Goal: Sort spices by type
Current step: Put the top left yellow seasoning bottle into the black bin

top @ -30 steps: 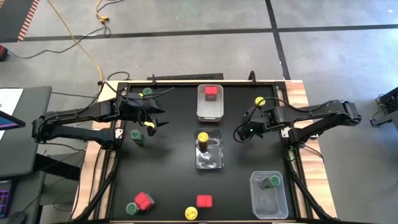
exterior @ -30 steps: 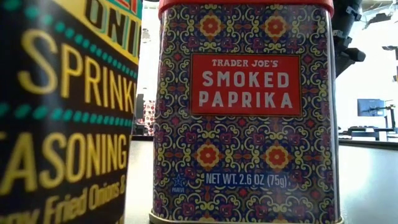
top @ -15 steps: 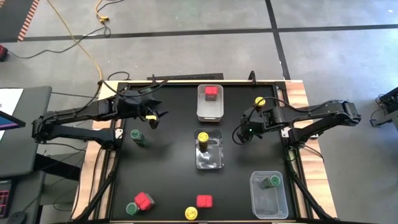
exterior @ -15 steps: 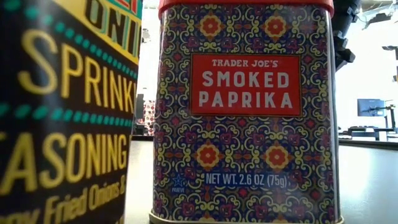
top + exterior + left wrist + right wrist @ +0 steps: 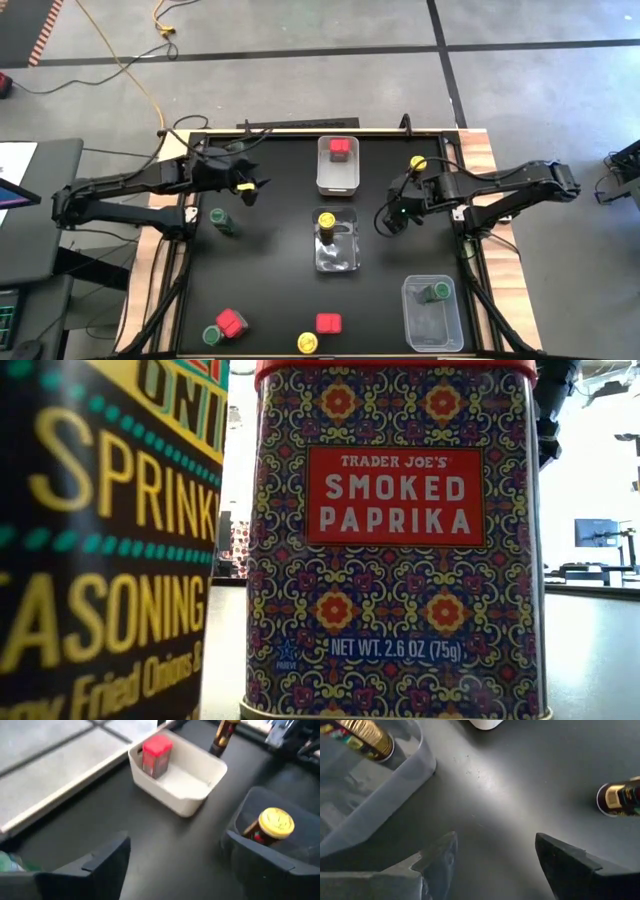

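Observation:
The white bin [image 5: 337, 178] at the far middle holds a red-topped tin [image 5: 156, 755]. A yellow-lidded jar [image 5: 275, 822] stands in the clear middle bin [image 5: 336, 255], and a green-lidded jar [image 5: 437, 293] in the near-right bin [image 5: 432, 325]. My left gripper [image 5: 250, 188] hovers open left of the white bin, with nothing between its fingers [image 5: 175, 845]. My right gripper [image 5: 390, 215] hangs open right of the middle bin, tipped down over bare tabletop [image 5: 495, 840]. Loose spices stand on the table.
Loose on the black table: green jars [image 5: 237, 148] [image 5: 219, 220] [image 5: 211, 336], yellow jars [image 5: 417, 162] [image 5: 307, 343], red tins [image 5: 231, 322] [image 5: 328, 323]. The low view is filled by a paprika tin [image 5: 395, 540] and a yellow-labelled jar [image 5: 100, 540]. Bare table lies between the bins and the arms.
My left gripper has drawn a little toward the table's far edge and turned at the wrist, away from the green jar below it. My right gripper has rolled about its own line while staying in place. No spice has moved.

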